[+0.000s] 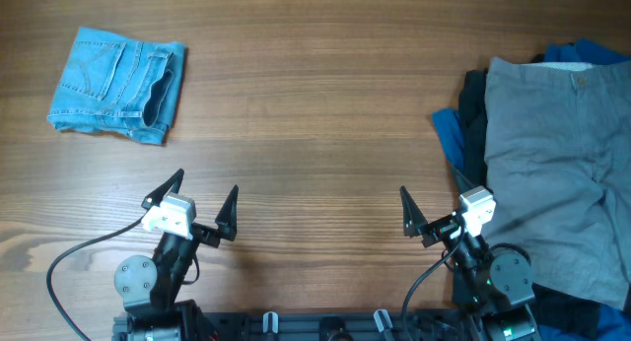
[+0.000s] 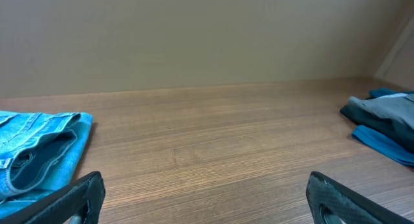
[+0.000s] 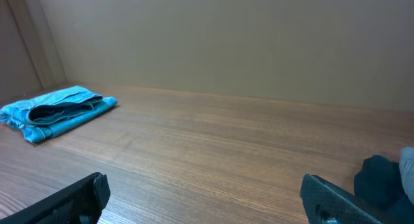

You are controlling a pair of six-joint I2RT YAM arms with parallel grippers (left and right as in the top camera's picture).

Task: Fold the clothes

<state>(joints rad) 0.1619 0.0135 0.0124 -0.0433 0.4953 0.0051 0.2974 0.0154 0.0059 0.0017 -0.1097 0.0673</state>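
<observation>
Light-blue denim jeans [image 1: 116, 83] lie folded in a compact stack at the table's far left; they also show in the left wrist view [image 2: 39, 153] and the right wrist view [image 3: 55, 111]. A pile at the right holds a grey garment [image 1: 552, 164] on top of black [image 1: 476, 114] and bright-blue [image 1: 452, 139] garments; its edge shows in the left wrist view [image 2: 385, 120]. My left gripper [image 1: 202, 198] is open and empty near the front edge. My right gripper [image 1: 434, 198] is open and empty beside the pile's left edge.
The wooden table [image 1: 315, 114] spans the view. A plain wall [image 2: 194, 36] rises behind its far edge. Arm bases and cables sit along the front edge [image 1: 315, 321].
</observation>
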